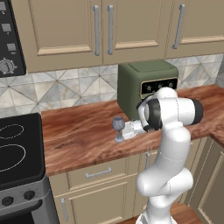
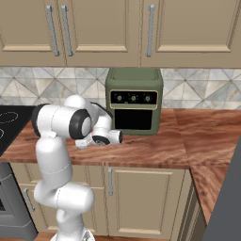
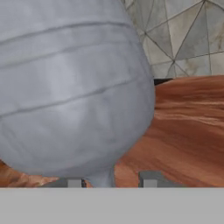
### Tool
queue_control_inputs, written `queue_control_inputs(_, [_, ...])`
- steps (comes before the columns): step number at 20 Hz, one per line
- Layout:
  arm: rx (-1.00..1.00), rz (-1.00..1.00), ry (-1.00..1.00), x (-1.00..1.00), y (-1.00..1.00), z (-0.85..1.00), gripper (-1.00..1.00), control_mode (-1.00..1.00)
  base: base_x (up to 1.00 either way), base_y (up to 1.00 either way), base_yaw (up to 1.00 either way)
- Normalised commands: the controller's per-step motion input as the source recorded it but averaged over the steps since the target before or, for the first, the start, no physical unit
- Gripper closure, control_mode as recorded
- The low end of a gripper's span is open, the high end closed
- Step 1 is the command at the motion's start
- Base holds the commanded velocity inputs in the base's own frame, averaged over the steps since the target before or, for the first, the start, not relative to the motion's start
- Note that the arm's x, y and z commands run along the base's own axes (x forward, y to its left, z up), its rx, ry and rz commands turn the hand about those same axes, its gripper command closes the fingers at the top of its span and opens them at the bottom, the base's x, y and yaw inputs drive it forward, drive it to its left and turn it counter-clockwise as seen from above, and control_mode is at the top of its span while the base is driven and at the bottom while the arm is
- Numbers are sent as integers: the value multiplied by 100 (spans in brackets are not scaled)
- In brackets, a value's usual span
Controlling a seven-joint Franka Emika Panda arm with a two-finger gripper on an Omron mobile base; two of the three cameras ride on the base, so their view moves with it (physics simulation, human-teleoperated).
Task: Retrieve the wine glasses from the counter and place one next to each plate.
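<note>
One translucent blue-grey wine glass (image 1: 117, 124) stands upright on the reddish-brown counter (image 1: 78, 140), just left of the toaster oven. My gripper (image 1: 121, 132) reaches in from the right at the height of its stem. In the hand view the rounded bowl of the wine glass (image 3: 74, 87) looms very close. The gripper (image 3: 111, 181) has one fingertip on each side of the thin stem. The jaws are partly narrowed, with a gap still showing beside the right fingertip (image 3: 149, 180). The plates are out of view.
A green toaster oven (image 1: 146, 87) (image 2: 134, 101) stands against the tiled backsplash right behind my hand. A black stove top (image 1: 17, 148) borders the counter on the left. The counter turns a corner at the right (image 2: 212, 141). Beige wall cabinets hang overhead.
</note>
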Motion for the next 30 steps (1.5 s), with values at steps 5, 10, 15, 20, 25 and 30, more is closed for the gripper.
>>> queue_control_inputs(5, [1, 0, 0, -1, 0, 2, 100, -100, 0, 0, 0])
queue_control_inputs(10, [0, 0, -11, -22, 4, 62, 100, -100, 0, 0, 0])
queue_control_inputs(15, [0, 2, -29, -48, 2, 100, 100, -100, 0, 0, 0])
queue_control_inputs(20, [0, 4, -17, -67, 0, 100, 100, -100, 0, 0, 0])
queue_control_inputs(25, [0, 1, 0, -89, -5, 100, 100, -100, 0, 0, 0])
queue_control_inputs(30, [0, 0, 7, -88, 0, 100, 100, -100, 0, 0, 0])
